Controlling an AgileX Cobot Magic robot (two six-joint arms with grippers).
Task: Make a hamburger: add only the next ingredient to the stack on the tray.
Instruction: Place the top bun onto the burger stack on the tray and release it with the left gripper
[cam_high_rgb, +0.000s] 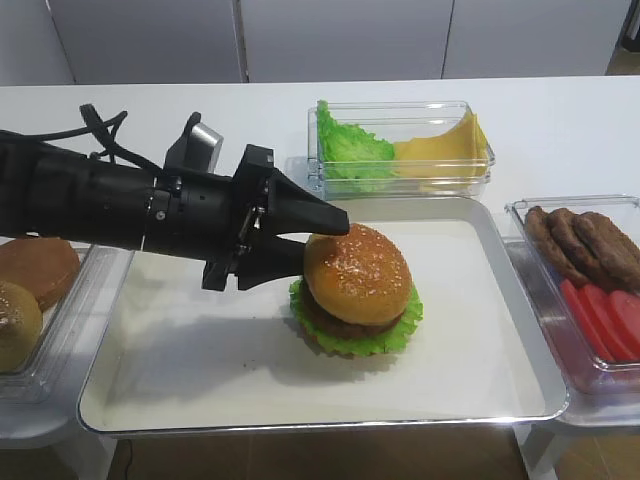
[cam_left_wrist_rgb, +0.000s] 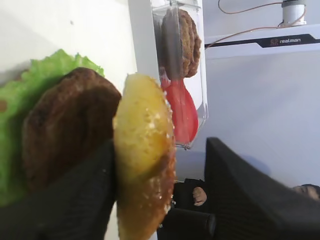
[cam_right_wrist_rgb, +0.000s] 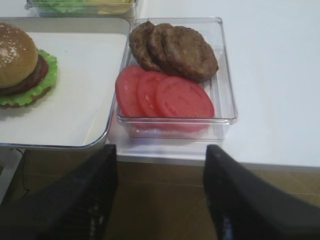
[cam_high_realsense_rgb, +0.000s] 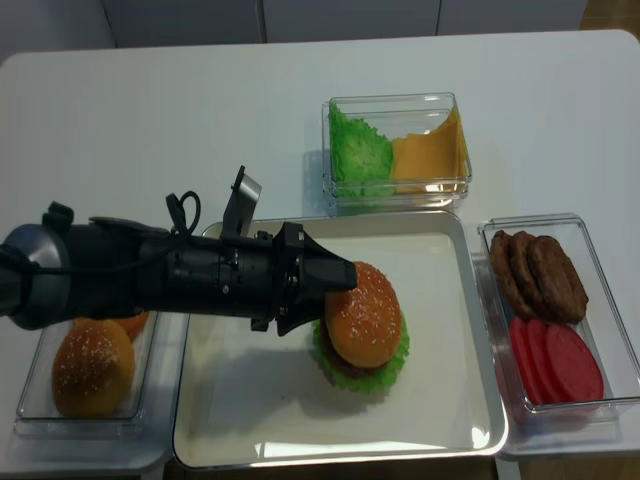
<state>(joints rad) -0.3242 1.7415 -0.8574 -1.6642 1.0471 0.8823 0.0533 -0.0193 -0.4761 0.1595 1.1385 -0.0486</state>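
Close against my left wrist camera, the sesame bun top (cam_left_wrist_rgb: 145, 155) sits between the dark fingers (cam_left_wrist_rgb: 60, 200) of my left end effector (cam_high_rgb: 325, 232), with a gap to the far finger. Those fingers stand parted around the bun, which already lies on the stack (cam_high_rgb: 355, 325) of patty and ruffled lettuce; whether the near finger touches the bun I cannot tell. From above, my left end effector reaches in from the left, its tips at the bun's left edge. The hamburger (cam_high_realsense_rgb: 362, 325) stands right of middle on the tray (cam_high_rgb: 200, 390), which lies on the white table (cam_high_realsense_rgb: 150, 110).

My right end effector (cam_right_wrist_rgb: 160, 200) hangs off the table's near edge, fingers spread wide with nothing between them, just before a clear box (cam_right_wrist_rgb: 225, 100) of loose patties (cam_right_wrist_rgb: 175, 50) and tomato slices (cam_right_wrist_rgb: 165, 95).
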